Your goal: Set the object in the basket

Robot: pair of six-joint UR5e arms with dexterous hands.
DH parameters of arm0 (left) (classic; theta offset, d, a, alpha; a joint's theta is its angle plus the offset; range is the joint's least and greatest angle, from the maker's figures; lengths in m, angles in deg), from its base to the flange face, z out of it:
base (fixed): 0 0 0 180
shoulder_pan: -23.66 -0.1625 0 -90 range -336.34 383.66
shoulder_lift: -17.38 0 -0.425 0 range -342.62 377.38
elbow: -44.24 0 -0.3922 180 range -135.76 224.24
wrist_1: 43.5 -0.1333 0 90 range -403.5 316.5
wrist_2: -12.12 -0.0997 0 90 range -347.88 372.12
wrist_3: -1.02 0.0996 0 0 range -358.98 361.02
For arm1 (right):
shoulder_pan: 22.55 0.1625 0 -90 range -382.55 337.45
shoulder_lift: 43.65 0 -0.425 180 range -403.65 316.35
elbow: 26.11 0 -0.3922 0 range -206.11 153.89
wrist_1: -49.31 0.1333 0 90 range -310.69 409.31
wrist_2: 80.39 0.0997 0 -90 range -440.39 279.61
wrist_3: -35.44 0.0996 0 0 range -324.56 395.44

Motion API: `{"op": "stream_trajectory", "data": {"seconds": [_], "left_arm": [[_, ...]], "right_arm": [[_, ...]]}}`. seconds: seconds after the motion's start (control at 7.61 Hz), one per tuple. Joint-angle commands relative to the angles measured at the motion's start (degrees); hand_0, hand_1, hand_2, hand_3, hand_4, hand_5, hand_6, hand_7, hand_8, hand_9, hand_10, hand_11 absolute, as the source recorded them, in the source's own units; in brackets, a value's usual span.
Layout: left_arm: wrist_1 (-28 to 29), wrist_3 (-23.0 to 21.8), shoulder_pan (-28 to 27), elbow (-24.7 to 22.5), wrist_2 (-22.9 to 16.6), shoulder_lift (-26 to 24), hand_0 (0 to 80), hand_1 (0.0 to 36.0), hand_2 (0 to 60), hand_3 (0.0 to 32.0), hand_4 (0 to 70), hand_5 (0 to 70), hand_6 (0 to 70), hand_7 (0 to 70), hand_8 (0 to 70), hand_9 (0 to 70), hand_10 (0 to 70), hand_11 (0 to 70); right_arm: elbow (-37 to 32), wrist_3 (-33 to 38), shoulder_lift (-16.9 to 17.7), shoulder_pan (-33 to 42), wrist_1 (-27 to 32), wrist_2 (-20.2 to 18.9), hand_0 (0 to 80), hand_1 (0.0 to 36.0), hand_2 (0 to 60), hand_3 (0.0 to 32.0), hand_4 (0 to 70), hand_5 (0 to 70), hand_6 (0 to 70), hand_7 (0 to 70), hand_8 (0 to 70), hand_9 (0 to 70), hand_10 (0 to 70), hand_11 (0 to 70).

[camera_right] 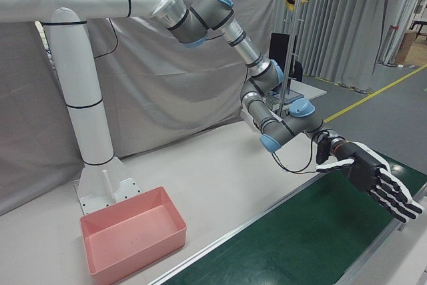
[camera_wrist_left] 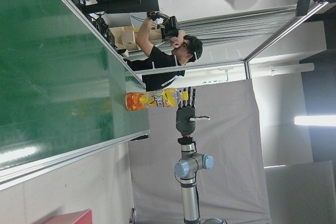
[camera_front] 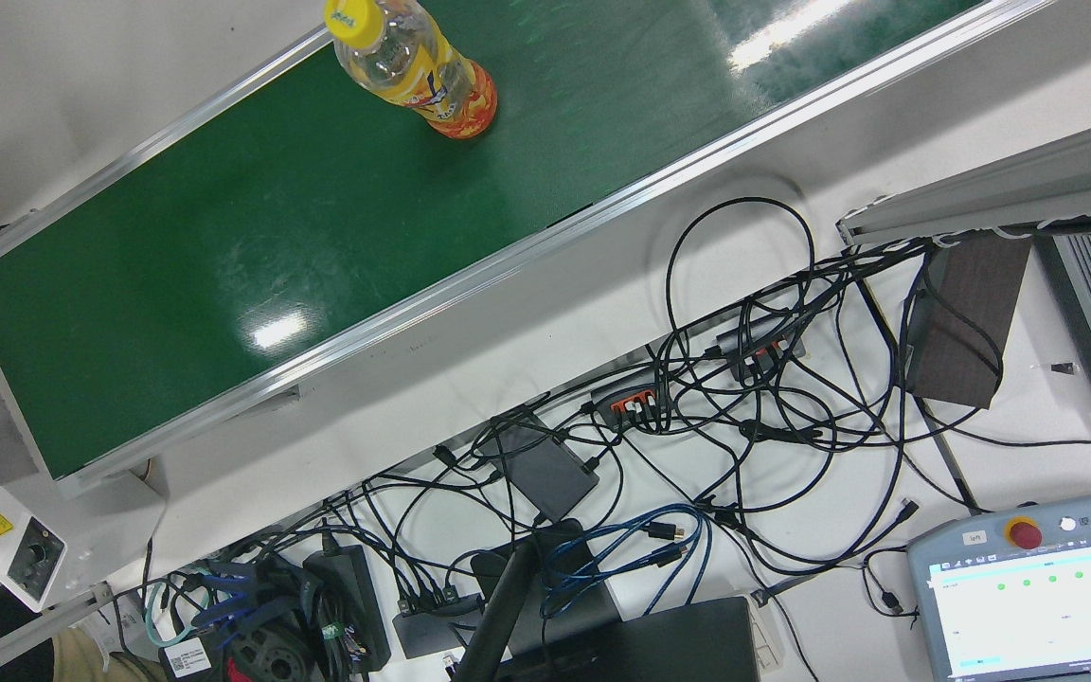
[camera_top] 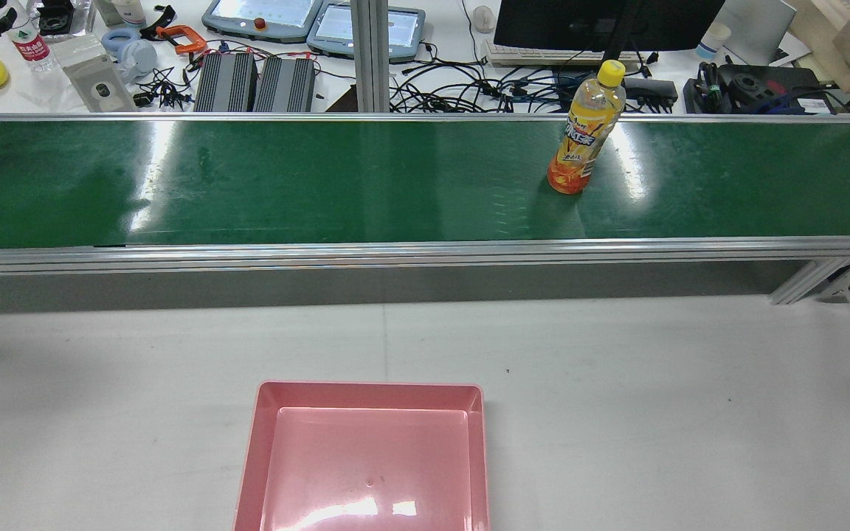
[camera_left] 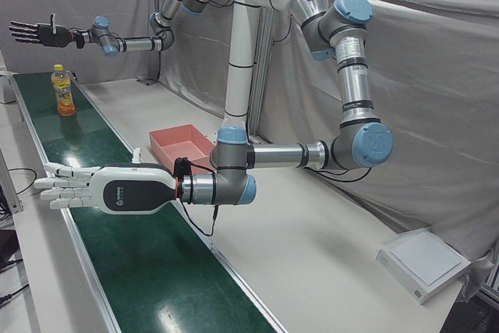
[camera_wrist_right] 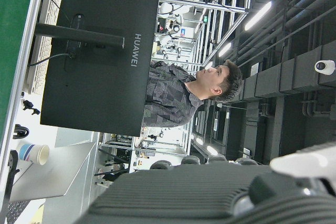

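Bottle (camera_top: 584,140): stood upright on the green conveyor belt (camera_top: 322,184), toward the right end in the rear view, nearer the belt's far rail than its near rail. A yellow cap and an orange-yellow label are seen. Nothing touches it.

Belt margins: bare green surface is seen on all sides of the bottle. Aluminium rails run along both long edges.

Basket (camera_top: 370,387): a pink shallow tray, set on the white table (camera_top: 654,383) on the robot's side of the belt, well apart from the bottle. It is seen empty. Bare tabletop lies between its far rim and the near rail.

Left hand (camera_left: 86,189): white, held flat over the belt at the end away from the bottle, fingers extended and slightly spread, nothing held.

Right hand (camera_right: 373,175): black, held high at the bottle's end of the belt, fingers straight and apart, nothing held (in the left-front view it is seen above the bottle, clear of it).

Far side of belt: a bench crowded with cables, teach pendants and a monitor.
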Motion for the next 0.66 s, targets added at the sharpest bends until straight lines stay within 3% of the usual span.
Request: {"op": "stream_trajectory", "data": {"seconds": [0.0,0.53], "left_arm": [[-0.4,0.3,-0.5,0.1,0.0,0.1,75.7,13.7,0.0,0.0,1.4,17.8,0.0,0.0,0.0,0.0,0.4,3.2],[-0.4,0.1,-0.4,-0.2,0.0,0.0,74.4,13.6,0.0,0.0,1.1,17.5,0.0,0.0,0.0,0.0,0.3,2.9]], "right_arm": [[0.0,0.0,0.0,0.0,0.0,0.0,0.0,0.0,0.0,0.0,0.0,0.0,0.0,0.0,0.0,0.0,0.0,0.0],[0.0,0.0,0.1,0.1,0.0,0.0,0.0,0.0,0.0,0.0,0.0,0.0,0.0,0.0,0.0,0.0,0.0,0.0]]}}
